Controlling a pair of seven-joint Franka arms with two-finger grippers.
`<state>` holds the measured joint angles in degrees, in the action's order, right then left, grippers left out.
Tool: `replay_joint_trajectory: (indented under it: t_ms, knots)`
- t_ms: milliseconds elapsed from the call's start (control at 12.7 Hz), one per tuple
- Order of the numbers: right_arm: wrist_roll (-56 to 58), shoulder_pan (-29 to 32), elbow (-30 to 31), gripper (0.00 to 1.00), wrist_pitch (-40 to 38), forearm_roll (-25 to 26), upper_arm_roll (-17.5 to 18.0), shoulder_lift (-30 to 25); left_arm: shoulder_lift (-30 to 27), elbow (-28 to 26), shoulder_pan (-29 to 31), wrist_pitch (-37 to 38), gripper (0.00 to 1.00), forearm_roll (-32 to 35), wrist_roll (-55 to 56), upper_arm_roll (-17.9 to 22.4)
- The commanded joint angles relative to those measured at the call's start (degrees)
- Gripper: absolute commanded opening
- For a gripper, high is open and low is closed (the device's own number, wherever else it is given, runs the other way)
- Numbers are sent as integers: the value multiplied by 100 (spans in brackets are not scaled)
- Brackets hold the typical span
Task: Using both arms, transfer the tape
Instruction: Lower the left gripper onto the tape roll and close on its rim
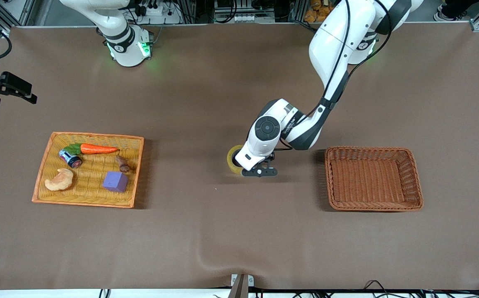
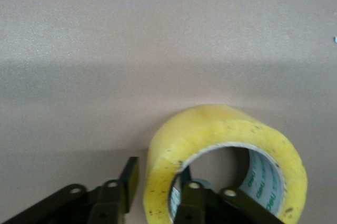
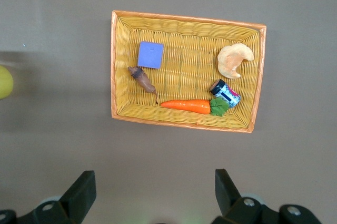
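**Left fingers on the tape's wall, mid-table**

The tape [image 1: 234, 159] lies on the bare table [image 1: 231, 231] about midway between the yellow tray [image 1: 40, 165] and the brown basket [image 1: 415, 178], well apart from both. The left gripper [image 2: 152, 192] is down on it: in the left wrist view one finger sits inside the core and the other just outside the yellow wall, closed on that wall or very nearly so.

The roll looks light and stiff, a rigid ring with a smooth, probably slippery outer face. Pinching through the wall, inside to outside, seems the surest hold; a squeeze across the full width would ask for wider jaws and could slip. For a handover, the free part of the ring away from the fingers is where a second hold would fit.

The right gripper [image 3: 152, 192] waits high over the right arm's end of the table, above the tray, fingers spread wide and empty. Open brown table surrounds the roll, with no edge or rim close by; the basket's raised wall is the nearest thing to clear.
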<state>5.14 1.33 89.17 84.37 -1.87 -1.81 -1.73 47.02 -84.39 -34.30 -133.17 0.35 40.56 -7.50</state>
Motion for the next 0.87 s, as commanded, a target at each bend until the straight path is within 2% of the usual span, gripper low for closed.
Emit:
replay_joint_trajectory:
  t_ms: [0,237,395,553,789]
  knots:
    - [-110,-27,-31,100,-139,29,22,-29,62,62,46,19,0,53,-92,20]
    - [-101,-27,-40,100,-193,29,22,-21,9,62,99,185,0,53,-101,20]
    - [-101,-27,-40,100,-175,46,22,-21,-139,71,326,605,0,88,-162,20]
    - [-92,-1,-180,100,-157,73,-4,14,-525,71,582,1367,0,97,-232,-41]
    - [-110,-18,-216,100,-157,55,5,32,-1403,106,959,2836,0,27,-670,-41]
